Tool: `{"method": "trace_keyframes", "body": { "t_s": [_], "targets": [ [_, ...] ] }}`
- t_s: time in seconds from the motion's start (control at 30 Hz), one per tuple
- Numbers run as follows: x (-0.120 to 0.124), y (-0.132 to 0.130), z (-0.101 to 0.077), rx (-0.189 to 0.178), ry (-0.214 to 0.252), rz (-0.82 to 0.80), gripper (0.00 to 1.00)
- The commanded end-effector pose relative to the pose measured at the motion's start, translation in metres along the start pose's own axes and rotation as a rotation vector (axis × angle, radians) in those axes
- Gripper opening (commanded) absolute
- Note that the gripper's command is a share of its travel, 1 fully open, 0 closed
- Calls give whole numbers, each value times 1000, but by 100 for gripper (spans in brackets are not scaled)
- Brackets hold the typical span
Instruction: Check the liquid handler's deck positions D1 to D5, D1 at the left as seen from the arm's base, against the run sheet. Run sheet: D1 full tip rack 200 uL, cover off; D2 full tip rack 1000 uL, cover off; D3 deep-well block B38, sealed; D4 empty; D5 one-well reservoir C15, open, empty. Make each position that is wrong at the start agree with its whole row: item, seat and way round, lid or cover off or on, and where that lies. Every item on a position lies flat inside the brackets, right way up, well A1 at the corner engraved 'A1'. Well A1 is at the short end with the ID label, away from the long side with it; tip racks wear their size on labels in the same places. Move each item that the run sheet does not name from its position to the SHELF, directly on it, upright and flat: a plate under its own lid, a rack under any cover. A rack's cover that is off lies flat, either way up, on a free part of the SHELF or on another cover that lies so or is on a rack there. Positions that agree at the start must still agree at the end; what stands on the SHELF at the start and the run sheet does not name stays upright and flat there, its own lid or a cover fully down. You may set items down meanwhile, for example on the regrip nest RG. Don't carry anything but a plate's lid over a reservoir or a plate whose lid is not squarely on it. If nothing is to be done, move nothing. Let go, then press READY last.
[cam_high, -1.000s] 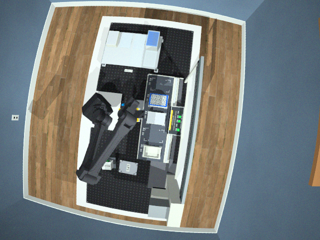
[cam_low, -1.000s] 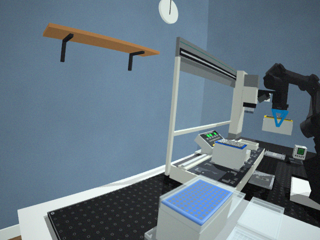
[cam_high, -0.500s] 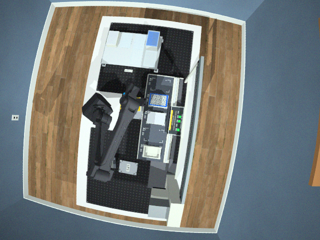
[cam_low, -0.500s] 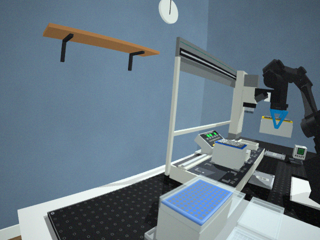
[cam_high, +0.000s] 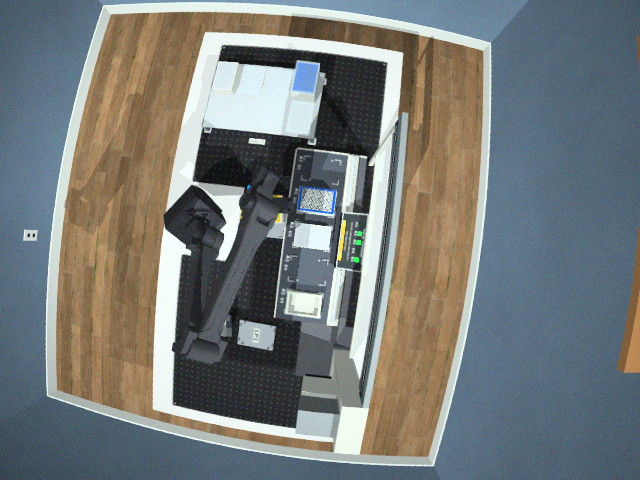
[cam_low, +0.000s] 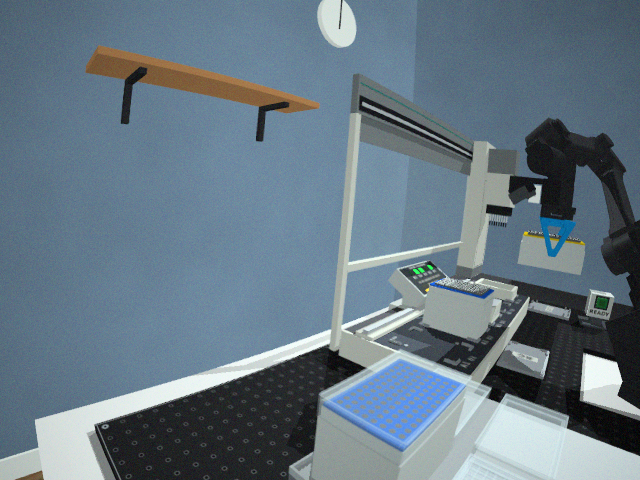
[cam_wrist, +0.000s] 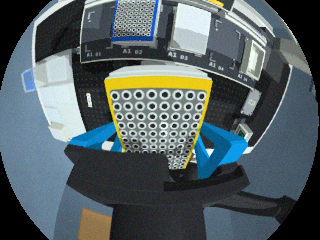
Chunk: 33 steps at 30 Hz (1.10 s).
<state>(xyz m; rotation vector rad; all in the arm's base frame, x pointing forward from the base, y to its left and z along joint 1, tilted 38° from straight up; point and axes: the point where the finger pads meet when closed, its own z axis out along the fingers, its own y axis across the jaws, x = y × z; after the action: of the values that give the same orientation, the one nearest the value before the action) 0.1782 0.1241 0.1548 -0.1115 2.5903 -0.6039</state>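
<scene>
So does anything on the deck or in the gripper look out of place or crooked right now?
One thing stands out: the yellow-topped tip rack hangs in the air in the gripper, slightly tilted, beside the deck rather than on it. The deck's leftmost position is bare. The blue-topped tip rack sits square in its brackets.

even bright light, soft shadows (wrist view fisheye-warped, edges black)

1. Blue-grey walls (cam_low: 180, 232) enclose the room on every visible side.
2. A wood-plank floor (cam_high: 113, 170) surrounds the white surface (cam_high: 170, 258), edged by a pale skirting board (cam_high: 67, 217).
3. A bare wooden wall shelf (cam_low: 206, 85) on two black brackets (cam_low: 129, 93) hangs well away from the gripper.
4. A white round clock (cam_low: 336, 20) sits high on the wall.
5. A white wall socket (cam_high: 30, 235) shows low down.
</scene>
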Motion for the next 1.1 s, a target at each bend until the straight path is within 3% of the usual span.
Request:
{"method": "trace_keyframes", "body": {
  "t_s": [0.0,0.8,1.07],
  "targets": [
    [-20,11,-19,-54,-34,41,0],
    [-20,11,-19,-54,-34,41,0],
    [-22,56,-20,-56,-32,47,0]
  ]
}}
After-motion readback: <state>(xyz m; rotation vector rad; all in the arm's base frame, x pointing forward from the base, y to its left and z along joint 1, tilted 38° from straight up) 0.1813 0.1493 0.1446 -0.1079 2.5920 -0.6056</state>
